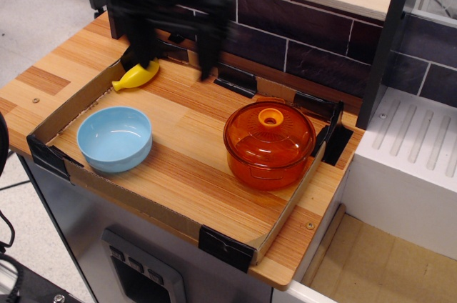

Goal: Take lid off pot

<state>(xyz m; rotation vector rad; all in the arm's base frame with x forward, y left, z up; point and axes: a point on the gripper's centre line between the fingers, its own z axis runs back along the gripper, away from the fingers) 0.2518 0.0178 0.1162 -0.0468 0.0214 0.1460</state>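
Observation:
The orange pot (265, 169) stands at the right end of the cardboard tray. The domed orange lid (285, 140) sits on it, with its lighter ring knob (270, 117) at the centre. My black gripper (175, 63) hangs blurred at the back of the tray, up and to the left of the pot and well apart from it. Its two fingers (208, 56) stand wide apart with nothing between them.
A light blue bowl (114, 138) sits at the tray's front left. A yellow banana-shaped toy (137, 74) lies at the back left, just under my gripper's left finger. Low cardboard walls (128, 199) ring the wooden board. A dark tiled wall stands behind, and a white rack (414, 167) to the right.

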